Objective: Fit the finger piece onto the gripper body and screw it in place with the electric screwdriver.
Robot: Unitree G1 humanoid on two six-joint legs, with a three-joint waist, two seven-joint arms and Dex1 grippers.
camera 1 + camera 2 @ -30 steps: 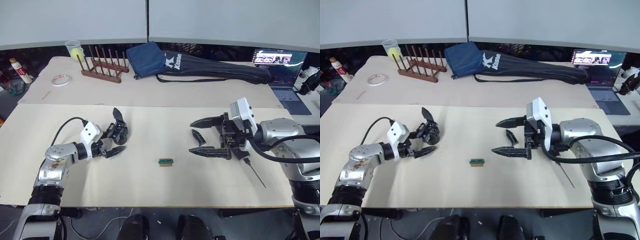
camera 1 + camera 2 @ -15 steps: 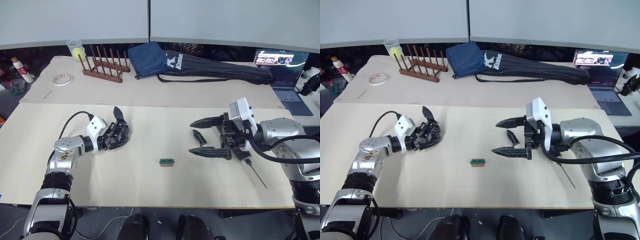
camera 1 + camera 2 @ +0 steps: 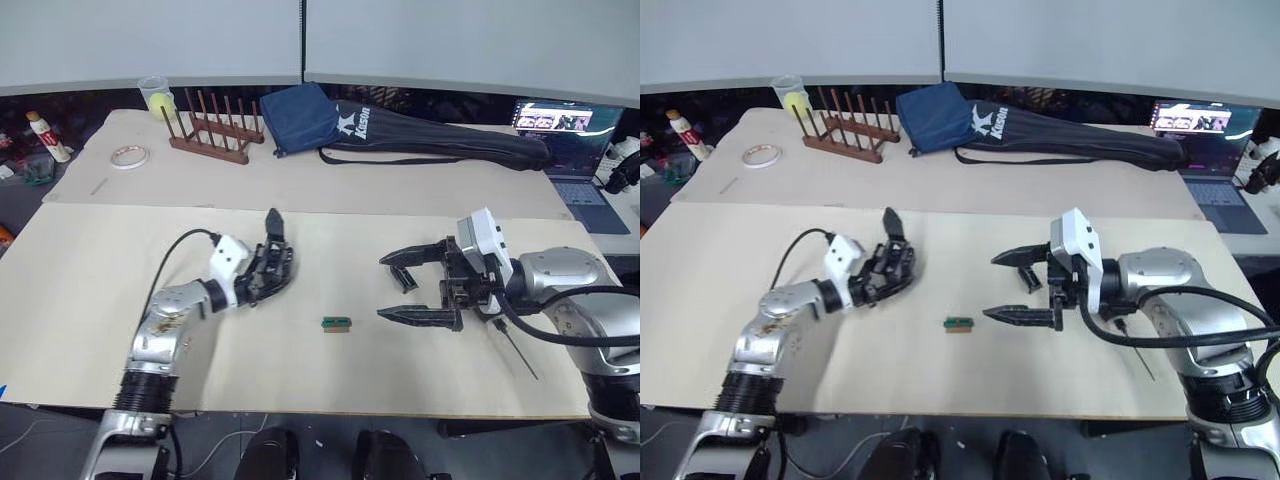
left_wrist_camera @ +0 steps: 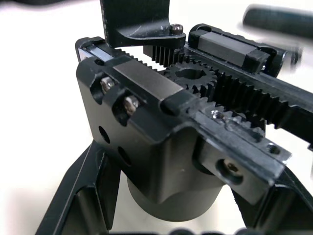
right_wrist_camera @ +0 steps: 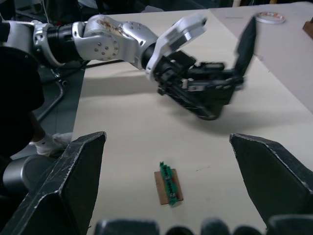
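Finger piece (image 3: 403,279) half hidden behind right gripper (image 3: 392,286), lying on table (image 3: 330,370), perhaps touching nothing. Gripper body (image 3: 268,272), black with exposed gear teeth, clamped in left gripper (image 3: 262,283). Right fingers spread wide, empty.

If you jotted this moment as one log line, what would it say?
left gripper: shut on gripper body | right gripper: open, holding nothing | finger piece: on table between its fingers | screwdriver: on table
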